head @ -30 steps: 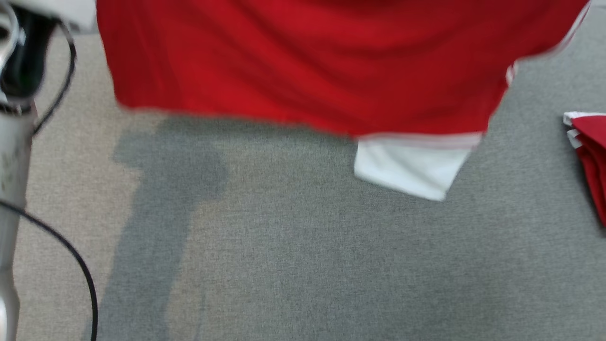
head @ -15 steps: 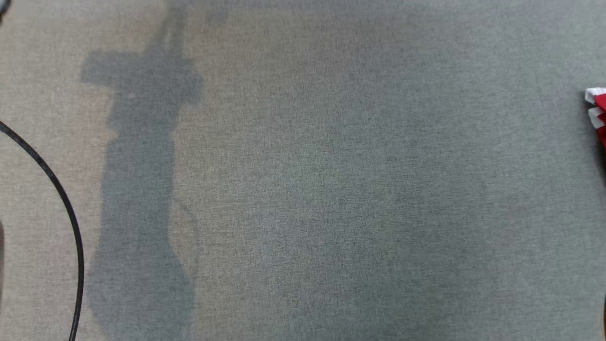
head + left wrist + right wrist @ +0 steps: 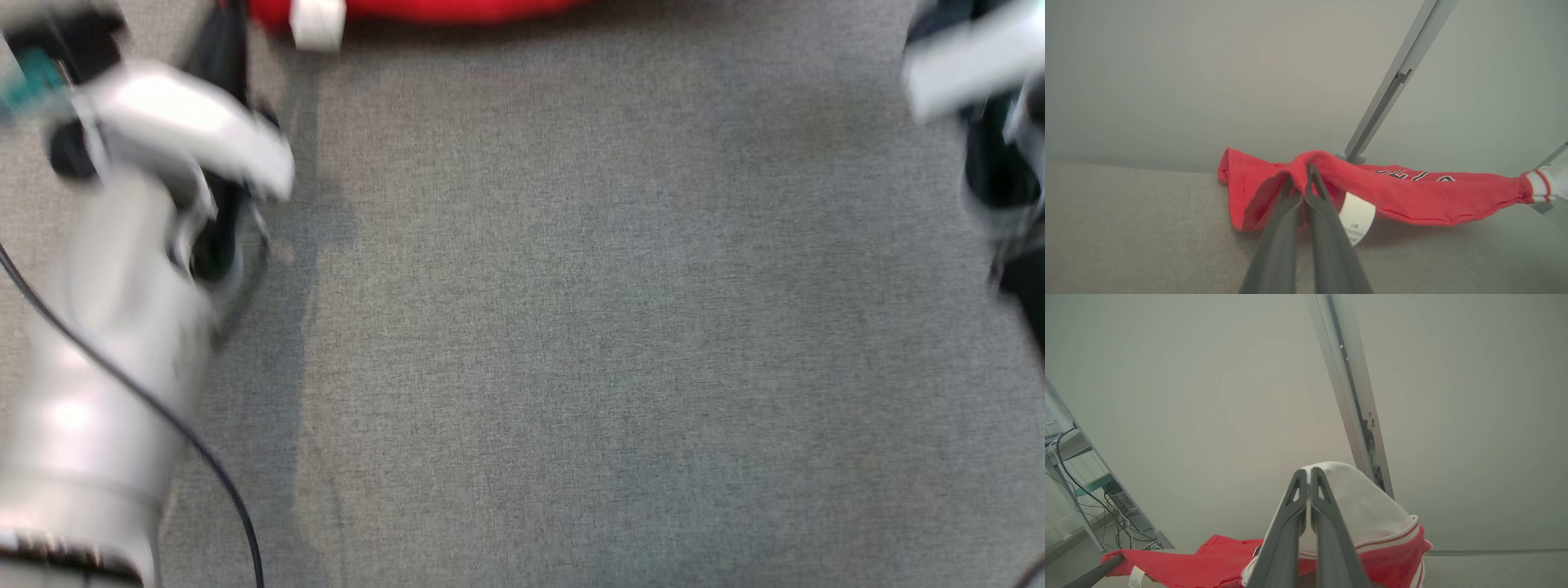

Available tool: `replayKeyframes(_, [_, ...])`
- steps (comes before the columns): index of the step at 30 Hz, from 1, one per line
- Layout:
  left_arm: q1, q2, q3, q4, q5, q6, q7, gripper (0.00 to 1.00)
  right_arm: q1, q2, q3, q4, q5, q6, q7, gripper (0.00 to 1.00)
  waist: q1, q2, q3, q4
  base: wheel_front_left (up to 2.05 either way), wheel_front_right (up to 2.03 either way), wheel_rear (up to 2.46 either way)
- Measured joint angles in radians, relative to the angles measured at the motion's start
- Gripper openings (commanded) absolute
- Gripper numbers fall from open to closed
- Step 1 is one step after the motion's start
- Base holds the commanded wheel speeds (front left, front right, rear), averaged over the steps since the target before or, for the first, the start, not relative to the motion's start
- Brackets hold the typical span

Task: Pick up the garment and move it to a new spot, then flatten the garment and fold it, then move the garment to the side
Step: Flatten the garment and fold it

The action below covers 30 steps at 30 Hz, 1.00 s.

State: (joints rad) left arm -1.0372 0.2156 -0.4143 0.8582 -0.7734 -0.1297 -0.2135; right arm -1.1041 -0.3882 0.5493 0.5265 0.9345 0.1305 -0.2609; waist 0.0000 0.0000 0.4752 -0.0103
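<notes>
The garment (image 3: 424, 8) is a red shirt with white sleeve trim; in the head view a strip of it shows at the top edge, held up over the grey table (image 3: 571, 327). In the left wrist view my left gripper (image 3: 1304, 173) is shut on a red fold of the garment (image 3: 1412, 192), whose white label (image 3: 1357, 220) hangs beside the fingers. My right gripper (image 3: 1306, 471) is shut on the garment's white sleeve (image 3: 1367, 506), with the red cloth (image 3: 1208, 559) trailing down to the left. Both pale forearms, left (image 3: 122, 286) and right (image 3: 980, 82), show blurred in the head view.
A black cable (image 3: 163, 425) loops past my left forearm. A grey metal post (image 3: 1392, 81) rises behind the garment, and another post (image 3: 1351, 396) stands beyond the sleeve. A shelf with cables (image 3: 1086, 477) is at the far left of the right wrist view.
The head view has shifted. A second ago the red garment hung wide across its top, then bare table showed; now the garment is a strip at the top edge and both arms have come in.
</notes>
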Motion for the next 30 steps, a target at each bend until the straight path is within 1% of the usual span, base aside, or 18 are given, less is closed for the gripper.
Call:
replayKeyframes(4, [0.215,0.02,-0.021,-0.085,-0.04,0.0,-0.025,0.0,0.287,-0.007,-0.052,-0.133,0.051,0.0,-0.001,0.0,0.0,0.0,-0.027,-0.005,0.0,0.0,0.0])
replayKeyframes(8, [0.41,0.051,-0.005,-0.178,-0.075,0.001,-0.03,0.0,0.537,-0.015,-0.125,-0.224,0.081,0.0,-0.001,0.0,0.0,0.0,-0.067,-0.012,0.0,0.0,0.0])
replayKeyframes(10, [0.494,0.068,0.011,-0.233,-0.11,0.002,-0.014,0.0,0.646,-0.016,-0.155,-0.26,0.09,0.0,-0.001,0.0,0.0,0.0,-0.09,-0.014,0.0,0.0,0.0])
replayKeyframes(12, [0.578,0.095,0.021,-0.3,-0.136,0.01,0.006,0.0,0.748,-0.018,-0.161,-0.298,0.096,0.0,-0.001,0.0,0.0,0.0,-0.115,-0.017,0.0,0.0,0.0])
replayKeyframes(14, [0.657,0.124,0.028,-0.386,-0.159,0.029,0.037,0.0,0.84,-0.022,-0.168,-0.335,0.1,0.0,0.002,0.0,0.0,0.0,-0.14,-0.019,0.0,0.0,0.0])
replayKeyframes(18, [0.797,0.201,0.041,-0.573,-0.179,0.088,0.108,0.0,0.984,-0.036,-0.198,-0.429,0.104,0.0,0.047,0.0,0.0,0.0001,-0.189,-0.022,0.0,0.0,0.0])
replayKeyframes(20, [0.871,0.24,0.052,-0.664,-0.185,0.132,0.137,0.0,1.051,-0.043,-0.217,-0.478,0.093,0.0,0.089,0.0,0.0,0.0,-0.212,-0.025,0.0,0.0,0.0])
replayKeyframes(23, [0.98,0.281,0.067,-0.807,-0.206,0.197,0.179,0.0,1.148,-0.043,-0.256,-0.559,0.08,0.0,0.158,0.0,0.0,0.0,-0.244,-0.031,0.0,0.0,0.0])
replayKeyframes(27, [1.113,0.327,0.079,-0.959,-0.216,0.281,0.223,0.0,1.275,-0.019,-0.338,-0.662,0.058,0.0,0.254,0.0,0.0,0.0,-0.282,-0.036,0.0,0.0,0.0])
replayKeyframes(30, [1.195,0.345,0.088,-1.042,-0.23,0.33,0.244,0.0,1.366,0.019,-0.41,-0.736,0.028,0.0,0.329,0.0,0.0,0.0,-0.306,-0.039,0.0,0.0,0.0])
